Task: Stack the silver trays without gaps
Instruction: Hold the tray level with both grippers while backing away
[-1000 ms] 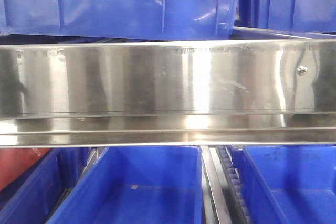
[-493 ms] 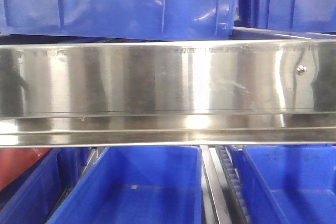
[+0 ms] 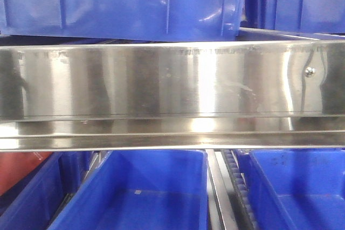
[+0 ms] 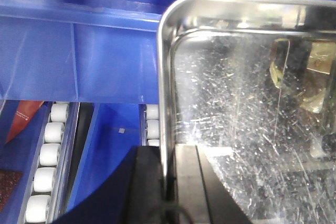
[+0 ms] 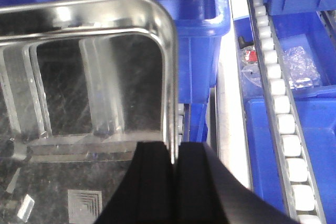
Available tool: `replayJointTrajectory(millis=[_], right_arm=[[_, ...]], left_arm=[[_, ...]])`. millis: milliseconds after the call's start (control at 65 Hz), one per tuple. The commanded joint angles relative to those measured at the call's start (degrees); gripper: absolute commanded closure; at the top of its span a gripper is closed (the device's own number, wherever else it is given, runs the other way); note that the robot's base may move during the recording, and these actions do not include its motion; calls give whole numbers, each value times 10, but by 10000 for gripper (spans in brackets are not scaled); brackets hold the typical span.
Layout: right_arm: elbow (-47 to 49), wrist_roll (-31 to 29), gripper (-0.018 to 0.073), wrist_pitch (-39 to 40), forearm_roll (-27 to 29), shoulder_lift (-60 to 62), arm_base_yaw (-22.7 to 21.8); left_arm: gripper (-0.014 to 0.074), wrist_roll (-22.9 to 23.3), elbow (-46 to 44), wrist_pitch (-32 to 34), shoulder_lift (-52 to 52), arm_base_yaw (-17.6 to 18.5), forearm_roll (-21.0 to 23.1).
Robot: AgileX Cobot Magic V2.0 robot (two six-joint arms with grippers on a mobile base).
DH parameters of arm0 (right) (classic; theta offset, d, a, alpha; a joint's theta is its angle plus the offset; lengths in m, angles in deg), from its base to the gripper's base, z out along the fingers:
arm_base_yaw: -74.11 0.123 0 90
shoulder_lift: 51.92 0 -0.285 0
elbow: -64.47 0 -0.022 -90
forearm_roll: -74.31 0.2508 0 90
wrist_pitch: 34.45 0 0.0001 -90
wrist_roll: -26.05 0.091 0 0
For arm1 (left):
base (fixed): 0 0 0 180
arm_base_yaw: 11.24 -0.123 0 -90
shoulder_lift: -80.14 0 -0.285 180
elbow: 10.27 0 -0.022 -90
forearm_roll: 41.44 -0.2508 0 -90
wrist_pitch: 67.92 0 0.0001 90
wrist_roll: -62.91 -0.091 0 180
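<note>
The silver tray [image 4: 247, 119] runs off right and bottom edges.

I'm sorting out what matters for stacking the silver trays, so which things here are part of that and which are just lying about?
Part of the job: silver tray, rim clamped by the left gripper; right gripper, also clamped on a silver tray rim.
Lying about: blue bins, steel shelf rail, white rollers, clear bag.

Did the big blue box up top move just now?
No. The blue box sits in the same spot above the steel rail, its right corner just as far left of the screw as before.
</note>
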Motion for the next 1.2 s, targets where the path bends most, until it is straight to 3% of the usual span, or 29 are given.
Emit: replayJointTrajectory(millis=[0, 1185], right_arm=[[6, -7, 637, 32, -7, 1, 1], [6, -7, 637, 34, -7, 1, 1]], left_arm=[[613, -3, -8, 22, 3, 3, 1], [613, -3, -8, 23, 3, 3, 1]])
